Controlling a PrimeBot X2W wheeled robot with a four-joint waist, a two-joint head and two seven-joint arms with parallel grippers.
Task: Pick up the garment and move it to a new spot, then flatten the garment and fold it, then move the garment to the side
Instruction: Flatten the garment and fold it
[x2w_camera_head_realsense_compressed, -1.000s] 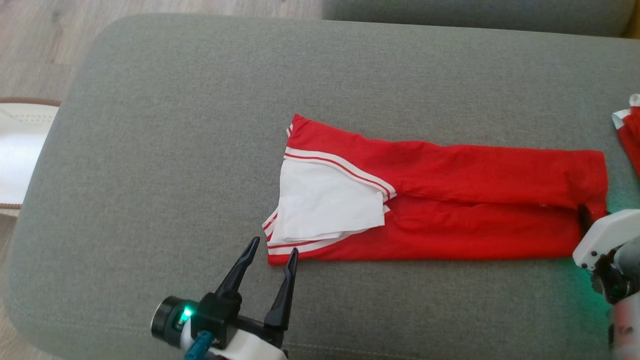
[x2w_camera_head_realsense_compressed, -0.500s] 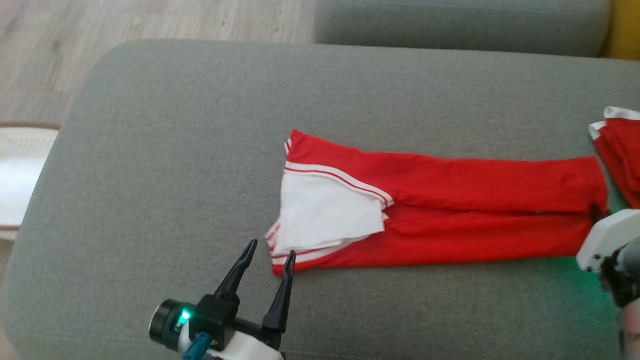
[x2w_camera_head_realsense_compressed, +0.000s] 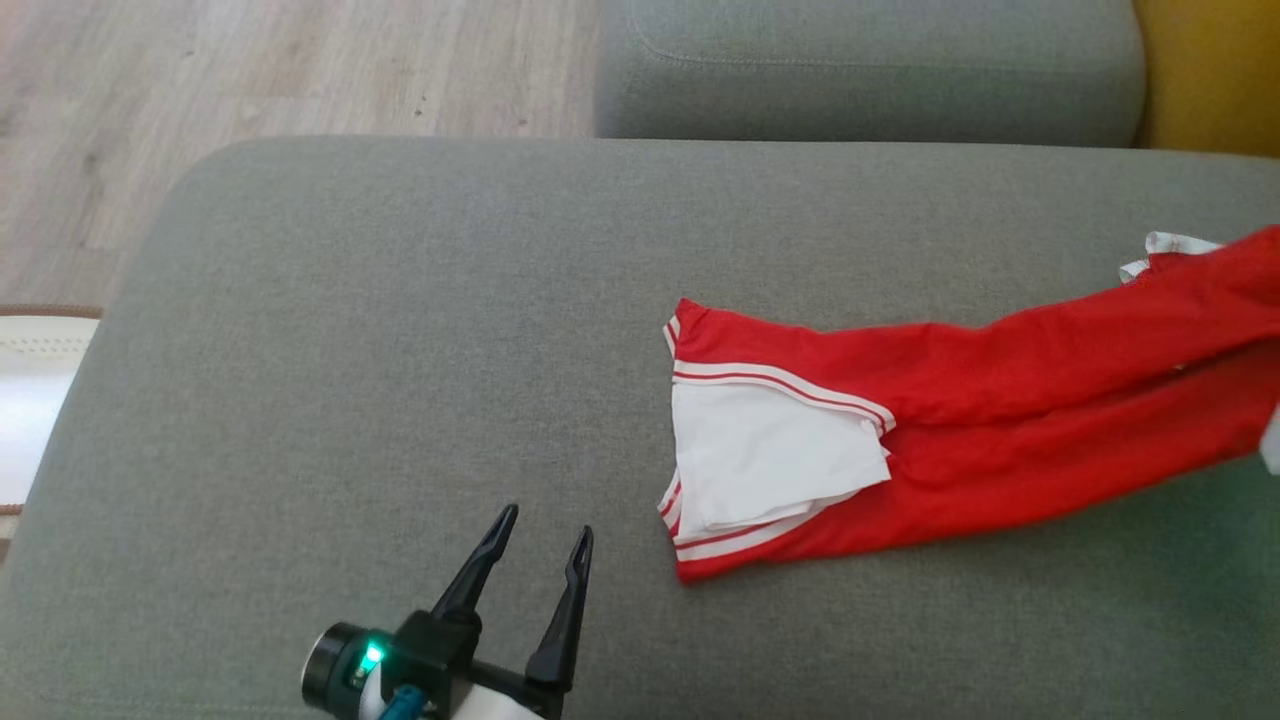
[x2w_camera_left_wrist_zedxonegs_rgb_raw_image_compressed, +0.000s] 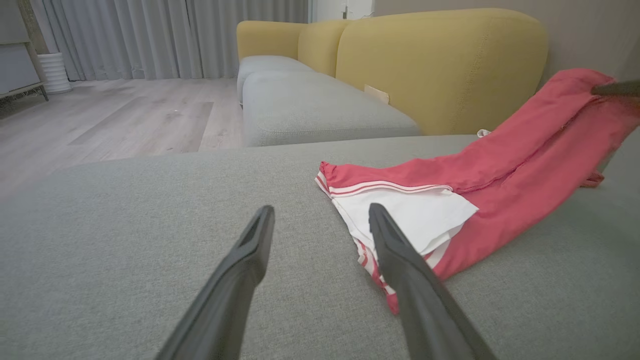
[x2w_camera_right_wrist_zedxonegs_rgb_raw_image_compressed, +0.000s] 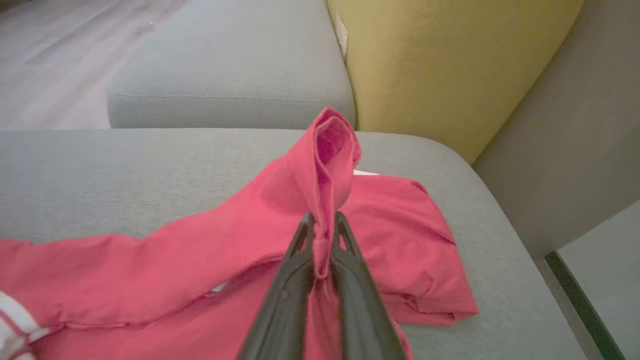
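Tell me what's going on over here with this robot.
The robot is handling a red garment on a grey sofa cushion. Its right gripper is shut on one end of the garment, holding that end raised off the cushion, while the white-striped end lies flat on it. The left gripper is open near the striped end, apart from the garment.

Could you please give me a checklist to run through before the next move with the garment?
1. Right gripper shut on the garment: ok.
2. Left gripper open, apart from the cloth: ok.
3. Striped end lifted off the cushion: not ok, it lies there.
4. Garment flat: not ok, white lining turned out.
5. Red cloth under the grip separate from the held garment: cannot tell.
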